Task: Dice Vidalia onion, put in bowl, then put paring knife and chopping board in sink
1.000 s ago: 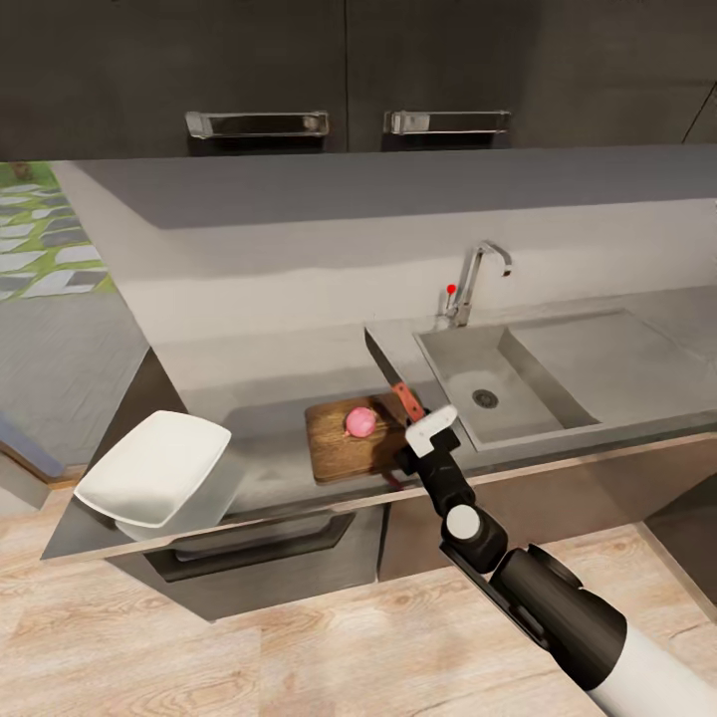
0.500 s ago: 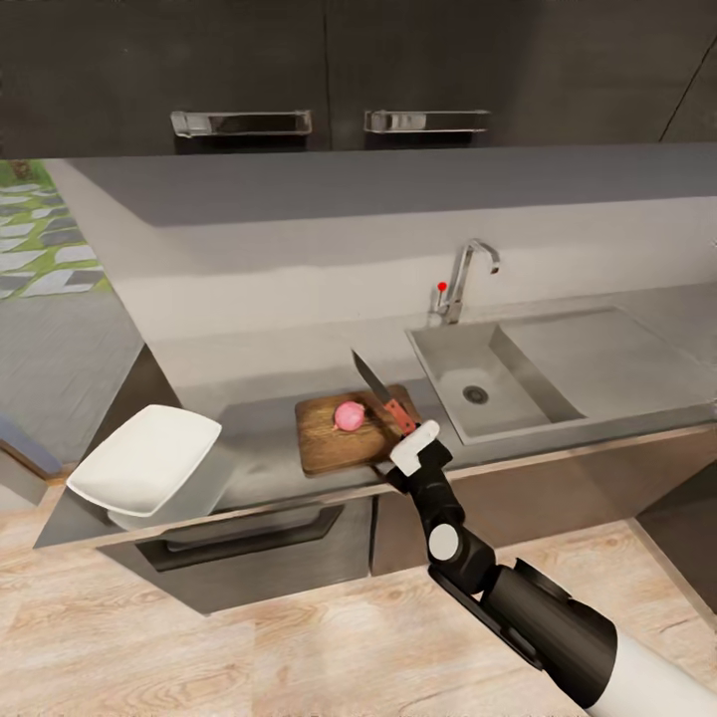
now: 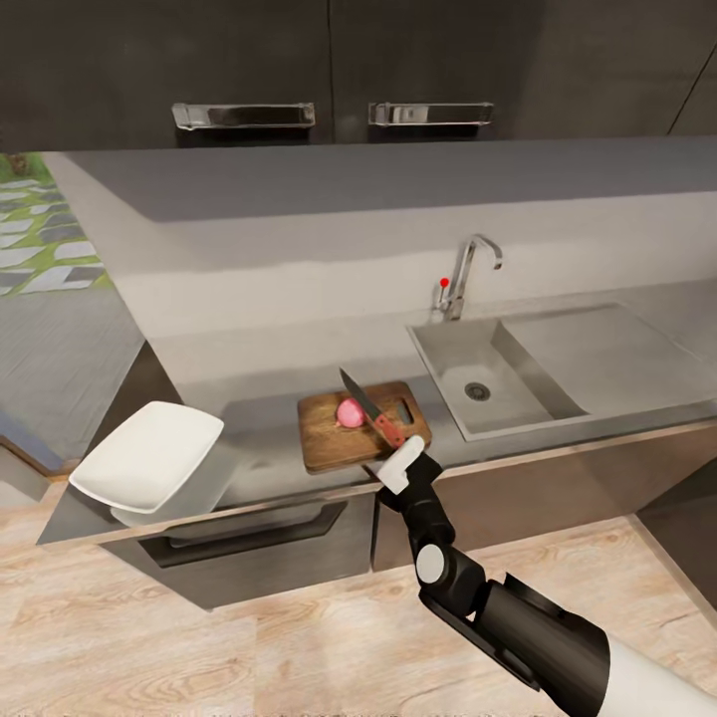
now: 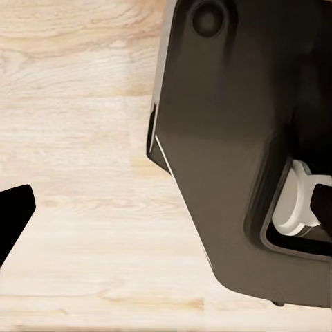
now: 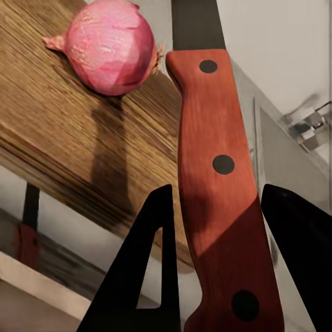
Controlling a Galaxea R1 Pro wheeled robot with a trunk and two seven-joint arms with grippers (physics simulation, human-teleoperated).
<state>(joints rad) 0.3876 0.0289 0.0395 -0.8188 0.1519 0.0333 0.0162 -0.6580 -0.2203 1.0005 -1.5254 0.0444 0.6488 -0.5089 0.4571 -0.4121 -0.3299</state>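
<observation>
A: Status? The right gripper (image 3: 396, 460) fingers are closed on the knife (image 3: 370, 410) handle, blade reaching over the onion (image 3: 350, 411), which is sitting whole on the board (image 3: 329, 438).

B: So retrieval is done; dicing is not yet showing. Bowl (image 3: 149, 456) is waiting empty on the counter (image 3: 254, 438); sink (image 3: 453, 363) drop-off remains. Left fingers: cannot tell.

Light wooden floor (image 4: 76, 138), plank grain visible. Dark robot body housing (image 4: 228, 152) from 12 to 5 o'clock, white fitting (image 4: 299, 205) at 3 o'clock. Black fingertip (image 4: 12, 218) at 9 o'clock.
</observation>
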